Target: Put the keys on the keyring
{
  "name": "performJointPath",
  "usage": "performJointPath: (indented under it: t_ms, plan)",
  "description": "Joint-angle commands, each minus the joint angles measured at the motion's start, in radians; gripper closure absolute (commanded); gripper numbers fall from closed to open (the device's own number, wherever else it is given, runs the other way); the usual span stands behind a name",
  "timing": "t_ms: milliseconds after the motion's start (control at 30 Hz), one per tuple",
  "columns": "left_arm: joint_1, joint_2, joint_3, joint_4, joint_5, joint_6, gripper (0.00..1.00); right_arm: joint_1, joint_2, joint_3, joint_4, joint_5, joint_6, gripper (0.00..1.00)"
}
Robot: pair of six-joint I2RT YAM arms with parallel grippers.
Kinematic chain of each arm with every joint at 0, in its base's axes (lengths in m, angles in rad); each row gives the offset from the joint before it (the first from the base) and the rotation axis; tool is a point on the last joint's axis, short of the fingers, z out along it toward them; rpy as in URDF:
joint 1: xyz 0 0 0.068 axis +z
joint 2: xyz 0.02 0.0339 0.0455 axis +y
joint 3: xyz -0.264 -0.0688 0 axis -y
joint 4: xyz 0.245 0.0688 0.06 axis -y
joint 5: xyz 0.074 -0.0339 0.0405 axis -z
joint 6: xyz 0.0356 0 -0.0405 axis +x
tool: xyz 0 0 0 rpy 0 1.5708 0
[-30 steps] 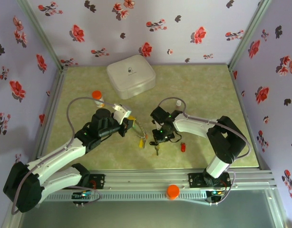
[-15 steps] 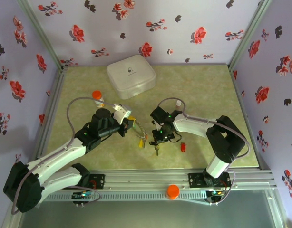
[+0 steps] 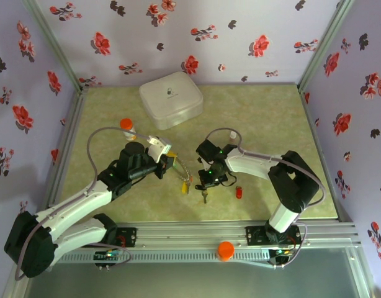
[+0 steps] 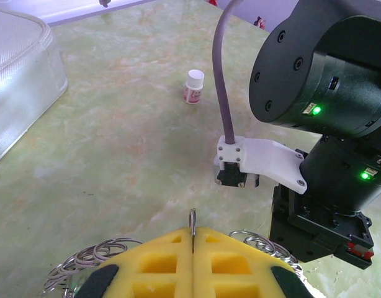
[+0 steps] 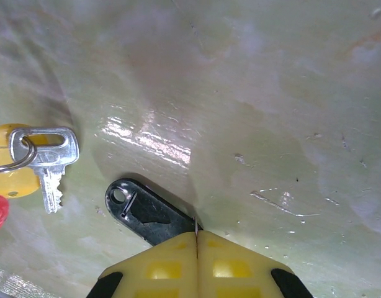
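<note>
My left gripper (image 4: 192, 233) is shut on the keyring (image 4: 192, 217), whose thin metal edge stands up between the yellow pads. Coils of the ring (image 4: 85, 261) spread out to both sides below. From above, the left gripper (image 3: 169, 162) holds the keyring (image 3: 181, 172) over the table centre, with a yellow-headed key (image 3: 186, 184) hanging on it. My right gripper (image 5: 196, 234) is shut on a black-headed key (image 5: 141, 208) lying flat on the table. The yellow-headed key (image 5: 44, 152) sits to the left of it. A red key (image 3: 239, 192) lies alone to the right of the right gripper (image 3: 207, 186).
A white rounded case (image 3: 170, 99) stands at the back. An orange-capped pill bottle (image 3: 127, 127) is behind the left arm, and a small white bottle (image 3: 233, 134) behind the right arm. Flowered walls close in three sides. An orange knob (image 3: 225, 249) sits on the front rail.
The right gripper has closed the last bit onto the black key. Both arms stay where they were.
</note>
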Motion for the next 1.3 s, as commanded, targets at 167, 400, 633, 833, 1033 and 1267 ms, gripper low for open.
performJointPath:
  t_ms: [167, 400, 633, 833, 1033, 1267]
  plan:
    - [-0.006, -0.023, -0.002, 0.038, 0.0, 0.011, 1.0, -0.004, 0.021, 0.022, -0.031, 0.005, -0.015, 0.95]
    - [-0.006, -0.022, -0.002, 0.039, -0.001, 0.011, 1.0, -0.003, 0.021, 0.024, -0.032, 0.012, -0.012, 0.9]
    - [-0.006, -0.022, -0.002, 0.038, 0.0, 0.012, 1.0, -0.003, 0.02, 0.021, -0.032, 0.01, -0.013, 1.0]
    - [-0.006, -0.025, -0.001, 0.035, -0.003, 0.015, 1.0, -0.001, 0.012, 0.021, -0.032, 0.016, -0.021, 1.0]
    - [-0.006, -0.033, -0.003, 0.03, 0.003, 0.017, 1.0, -0.002, -0.114, -0.024, 0.015, 0.032, -0.09, 1.0]
    - [-0.007, -0.051, -0.01, 0.042, 0.076, 0.027, 1.0, -0.004, -0.287, -0.05, 0.034, 0.082, -0.223, 1.0]
